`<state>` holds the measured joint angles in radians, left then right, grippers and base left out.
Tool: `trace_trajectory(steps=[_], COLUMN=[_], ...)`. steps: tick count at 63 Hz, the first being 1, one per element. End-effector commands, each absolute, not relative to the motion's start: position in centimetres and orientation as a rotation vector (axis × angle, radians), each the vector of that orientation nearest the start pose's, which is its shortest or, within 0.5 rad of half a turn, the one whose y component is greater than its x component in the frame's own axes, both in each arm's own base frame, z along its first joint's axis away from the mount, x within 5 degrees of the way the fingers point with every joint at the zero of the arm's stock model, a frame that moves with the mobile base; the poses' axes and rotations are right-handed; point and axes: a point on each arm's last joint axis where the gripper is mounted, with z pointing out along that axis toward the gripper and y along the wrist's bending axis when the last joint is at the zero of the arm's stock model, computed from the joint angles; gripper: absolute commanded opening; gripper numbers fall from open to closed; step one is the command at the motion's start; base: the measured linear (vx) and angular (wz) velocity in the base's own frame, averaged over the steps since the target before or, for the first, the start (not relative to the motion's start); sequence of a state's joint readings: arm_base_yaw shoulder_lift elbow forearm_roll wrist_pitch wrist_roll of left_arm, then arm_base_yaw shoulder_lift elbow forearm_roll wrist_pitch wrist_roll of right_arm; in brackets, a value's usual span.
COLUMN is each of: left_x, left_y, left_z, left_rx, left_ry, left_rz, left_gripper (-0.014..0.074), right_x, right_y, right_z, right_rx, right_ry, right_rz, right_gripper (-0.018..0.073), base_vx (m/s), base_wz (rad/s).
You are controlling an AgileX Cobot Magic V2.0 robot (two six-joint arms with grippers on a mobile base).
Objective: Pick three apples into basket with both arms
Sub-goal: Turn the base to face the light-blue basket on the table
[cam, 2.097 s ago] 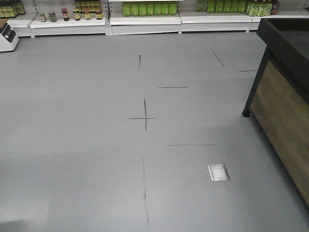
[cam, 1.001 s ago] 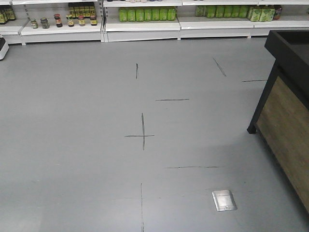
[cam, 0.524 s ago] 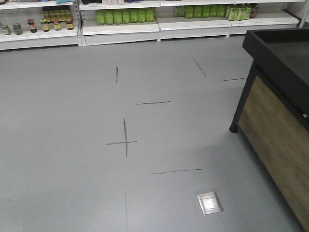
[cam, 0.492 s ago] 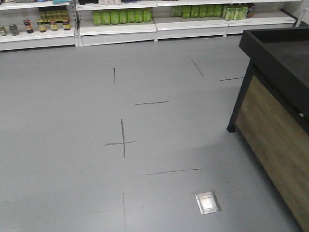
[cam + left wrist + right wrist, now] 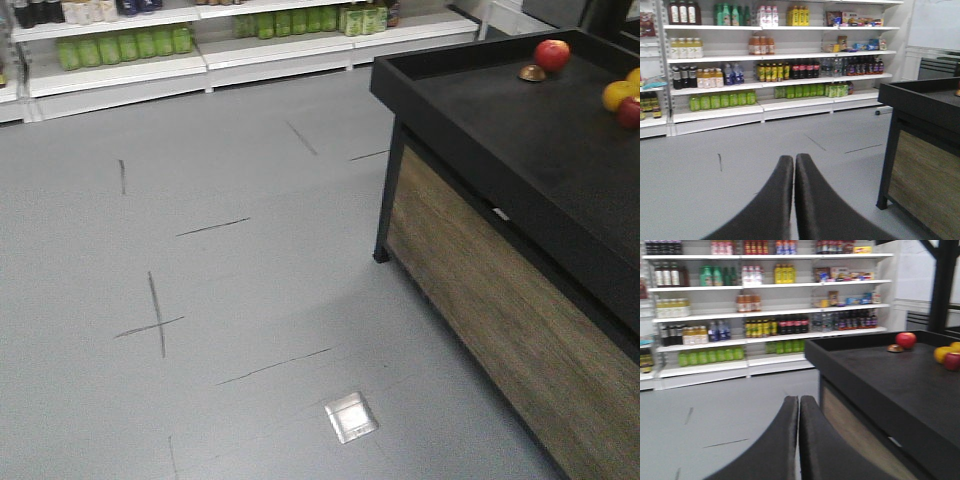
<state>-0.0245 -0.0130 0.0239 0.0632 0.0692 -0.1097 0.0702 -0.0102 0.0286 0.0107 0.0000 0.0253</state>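
Note:
Fruit lies on the black display table (image 5: 500, 130) at the right. A dark red apple (image 5: 630, 112) sits at the view's right edge, touching a yellow apple (image 5: 617, 94). A brighter red apple (image 5: 551, 53) lies farther back, and I cannot tell whether it is one of the three apples. The right wrist view shows the same dark red apple (image 5: 953, 361) and bright red apple (image 5: 906, 339). My left gripper (image 5: 794, 158) is shut and holds nothing, out over the floor. My right gripper (image 5: 799, 399) is also shut and holds nothing, short of the table's near corner. The basket is out of view.
A small brown object (image 5: 532, 73) lies beside the bright red apple. The table has a raised rim, a wood-panelled side (image 5: 500, 320) and a black leg (image 5: 384, 200). White shelves of bottles (image 5: 765, 75) line the far wall. A metal floor plate (image 5: 351, 417) is set into the grey floor.
The front view has swung right. The table now fills the right side, and its top with the fruit has come into view. The floor marks have slid left.

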Motion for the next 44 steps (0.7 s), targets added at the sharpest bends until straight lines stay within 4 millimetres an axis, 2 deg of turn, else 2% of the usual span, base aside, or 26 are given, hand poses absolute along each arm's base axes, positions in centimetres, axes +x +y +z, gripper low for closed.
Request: trace_trajectory(steps=[1,44], left_x=[5.61,5.61], left_y=[-0.14,-0.14], left_z=[19.92,19.92], left_rx=[-0.024,-0.024], left_ry=[1.498,1.498], left_rz=[-0.065,-0.065], left_gripper=[-0.0006,-0.0006], right_x=[5.59,5.59], right_y=[0.39,0.39], right_z=[20.62,20.62], right_rx=[-0.032,-0.032], right_ry=[1.436,1.436], right_rz=[0.079,0.079], right_gripper=[-0.0009,-0.0009], base_vx=[0.10,0.12], base_wz=[-0.55,-0.54])
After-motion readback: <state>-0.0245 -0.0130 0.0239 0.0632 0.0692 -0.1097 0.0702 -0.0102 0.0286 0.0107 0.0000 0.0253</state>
